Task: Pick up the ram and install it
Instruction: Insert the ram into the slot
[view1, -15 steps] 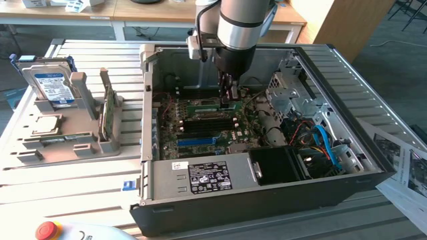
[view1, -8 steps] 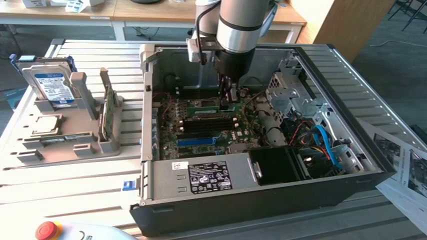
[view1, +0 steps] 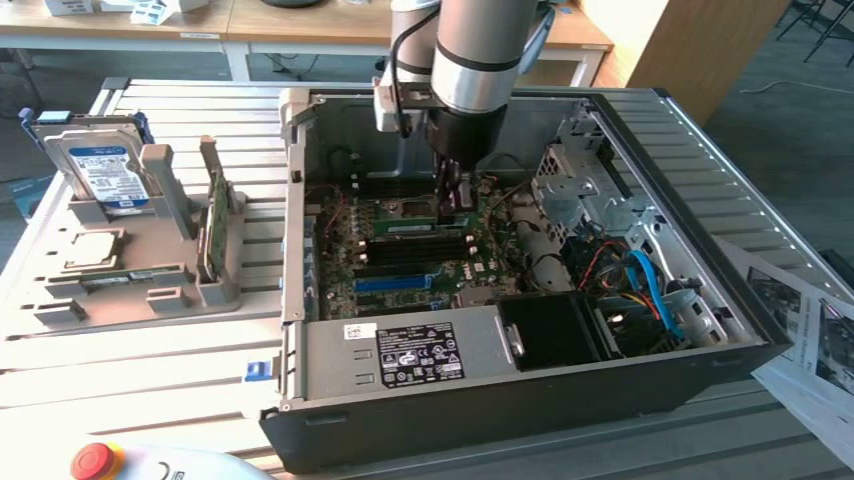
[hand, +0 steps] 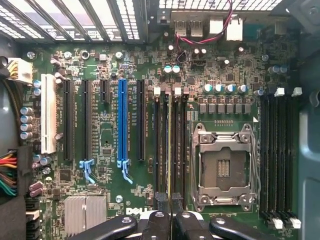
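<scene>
Slatted metal table (view1: 174, 385) carries an open computer case (view1: 507, 425). At 9 o'clock from the case in the exterior view sits a grey tray (view1: 134, 305) with a hard drive (view1: 104, 172) and a broad green card (view1: 214, 235) standing upright.

Arm reaches down into the case over the motherboard (view1: 347, 275). Gripper (view1: 454, 200) sits at the black memory slots (hand: 161, 145), fingers closed against the ram (view1: 407, 226).

Wrist view: ram (hand: 169, 150) seen edge-on, gripper (hand: 170, 200) clamped on its two faces. It lies along the slots, between the blue slot strip (hand: 121, 125) and the CPU socket (hand: 223, 167). Cannot tell whether it is fully seated.

Power supply (view1: 414, 355) lies at 6 o'clock from the gripper.
</scene>
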